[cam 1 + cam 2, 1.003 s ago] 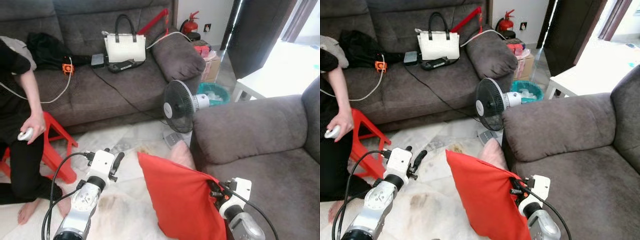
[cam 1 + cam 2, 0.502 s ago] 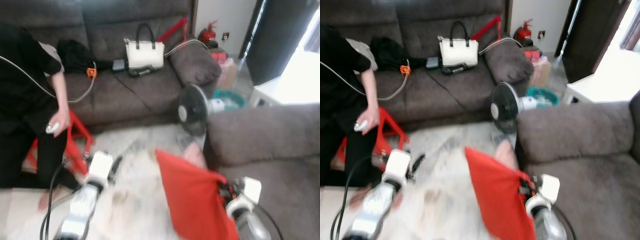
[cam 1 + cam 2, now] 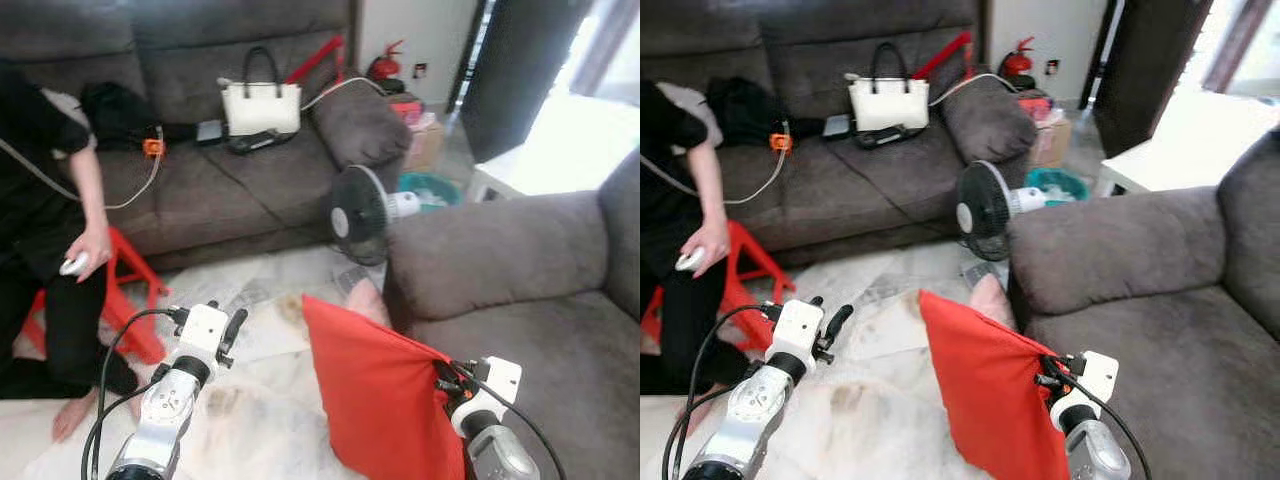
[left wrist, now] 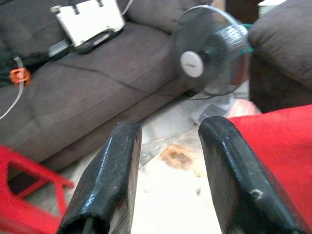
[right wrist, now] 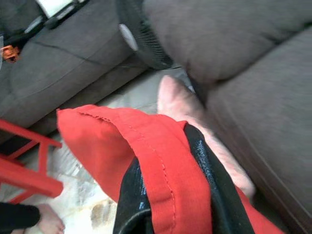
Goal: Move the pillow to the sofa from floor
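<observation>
in the left eye view, a flat bright red fabric pillow (image 3: 385, 405) is being held upright off the floor by the right gripper (image 3: 447, 378), clamped on its upper edge, just beside the armrest of the grey fabric sofa (image 3: 530, 290) on the robot's right. the left gripper (image 3: 232, 328) is being held out over the pale marble floor (image 3: 250, 420), grasping nothing. a black standing fan (image 3: 358, 213) and a person seated on a red plastic stool (image 3: 125, 290) are being shown further off.

in the right eye view, the same layout is being shown; a pink cushion (image 3: 992, 297) is lying on the floor behind the pillow.

in the left wrist view, the fingers (image 4: 109, 180) are being held apart and empty.

in the right wrist view, the pillow's seam is being pinched between the black fingers (image 5: 207, 185).

the pickup is judged done; the carry over the armrest and the release onto the seat are left.
</observation>
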Motion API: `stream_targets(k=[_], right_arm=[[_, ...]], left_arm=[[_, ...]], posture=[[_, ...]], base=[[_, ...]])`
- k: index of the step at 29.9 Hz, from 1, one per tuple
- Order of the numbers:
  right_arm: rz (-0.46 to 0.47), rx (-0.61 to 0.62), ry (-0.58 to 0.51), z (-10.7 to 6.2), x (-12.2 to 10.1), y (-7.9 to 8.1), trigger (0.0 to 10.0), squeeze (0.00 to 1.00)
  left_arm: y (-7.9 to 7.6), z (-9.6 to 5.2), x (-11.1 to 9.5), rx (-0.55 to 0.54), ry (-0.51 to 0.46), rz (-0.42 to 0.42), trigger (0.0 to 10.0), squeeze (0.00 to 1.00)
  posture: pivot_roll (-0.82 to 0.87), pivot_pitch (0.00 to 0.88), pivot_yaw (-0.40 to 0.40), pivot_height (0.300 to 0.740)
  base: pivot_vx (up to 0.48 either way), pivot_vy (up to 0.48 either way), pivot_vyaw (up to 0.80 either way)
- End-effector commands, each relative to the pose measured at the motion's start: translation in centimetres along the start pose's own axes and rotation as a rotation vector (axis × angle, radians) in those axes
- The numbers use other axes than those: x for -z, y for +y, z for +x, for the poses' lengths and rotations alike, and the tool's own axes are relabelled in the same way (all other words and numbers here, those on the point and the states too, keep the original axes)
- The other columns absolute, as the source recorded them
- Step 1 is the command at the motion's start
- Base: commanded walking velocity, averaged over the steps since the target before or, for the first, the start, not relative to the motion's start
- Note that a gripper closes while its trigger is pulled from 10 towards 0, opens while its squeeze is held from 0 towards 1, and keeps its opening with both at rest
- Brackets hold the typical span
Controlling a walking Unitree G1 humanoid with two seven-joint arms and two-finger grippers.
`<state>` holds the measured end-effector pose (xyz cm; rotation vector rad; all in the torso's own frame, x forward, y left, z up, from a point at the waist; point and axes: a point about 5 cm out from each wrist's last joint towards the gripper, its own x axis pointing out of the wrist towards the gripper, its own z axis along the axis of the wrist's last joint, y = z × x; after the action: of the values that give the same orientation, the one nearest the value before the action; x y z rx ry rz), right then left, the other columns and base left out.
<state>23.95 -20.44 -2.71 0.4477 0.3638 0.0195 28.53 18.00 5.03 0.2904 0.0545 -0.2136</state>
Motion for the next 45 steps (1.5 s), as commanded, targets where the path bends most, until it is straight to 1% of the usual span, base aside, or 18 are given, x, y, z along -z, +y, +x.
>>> stream_targets(k=[1,7,9,12,16,21,26,31,45], right_arm=[[-0.029,-0.015,-0.090,0.76,-2.11,0.21,10.0,0.00],[-0.032,-0.017,-0.087,0.83,-2.06,0.34,10.0,0.00],[-0.036,-0.016,-0.087,0.87,-2.08,0.38,10.0,0.00],[-0.036,-0.014,-0.085,0.88,-2.05,0.39,10.0,0.00],[-0.035,-0.009,-0.080,0.80,-1.88,0.32,10.0,0.00],[-0.035,-0.001,-0.081,0.77,-1.89,0.23,10.0,0.00],[-0.036,0.005,-0.080,0.75,-1.94,0.11,10.0,0.00],[-0.039,0.009,-0.079,0.76,-2.00,0.03,10.0,0.00],[-0.046,0.017,-0.070,0.77,-1.90,-0.01,10.0,0.00]], left_arm=[[-0.04,0.00,0.00,0.011,0.001,0.011,10.0,0.00],[-0.07,0.00,0.07,0.017,0.008,0.032,10.0,0.00],[-0.11,0.05,0.00,0.019,0.005,0.038,10.0,0.00],[-0.08,0.09,-0.04,0.015,0.003,0.037,10.0,0.00],[-0.09,0.15,-0.09,0.013,0.002,0.039,10.0,0.00],[-0.08,0.18,-0.10,0.011,0.003,0.042,10.0,0.00],[-0.14,0.21,-0.13,0.011,0.002,0.041,10.0,0.00],[-0.16,0.24,-0.18,0.011,0.001,0.045,10.0,0.00],[-0.25,0.25,-0.16,0.013,0.001,0.040,10.0,0.00]], posture=[[0.11,0.000,-0.025,0.740],[0.11,0.000,-0.024,0.740],[0.11,0.000,-0.025,0.740],[0.11,0.000,-0.027,0.740],[0.11,0.000,-0.027,0.740],[0.11,0.000,-0.028,0.740],[0.12,0.000,-0.031,0.740],[0.12,0.000,-0.034,0.740],[0.12,0.000,-0.037,0.740]], base=[[0.000,0.000,-0.79],[0.000,0.000,-0.79],[0.000,-0.321,-0.78],[0.000,-0.371,-0.78],[0.000,0.000,-0.78],[0.000,-0.319,-0.78],[0.000,0.000,-0.78],[0.000,-0.403,-0.78],[0.000,0.000,-0.78]])
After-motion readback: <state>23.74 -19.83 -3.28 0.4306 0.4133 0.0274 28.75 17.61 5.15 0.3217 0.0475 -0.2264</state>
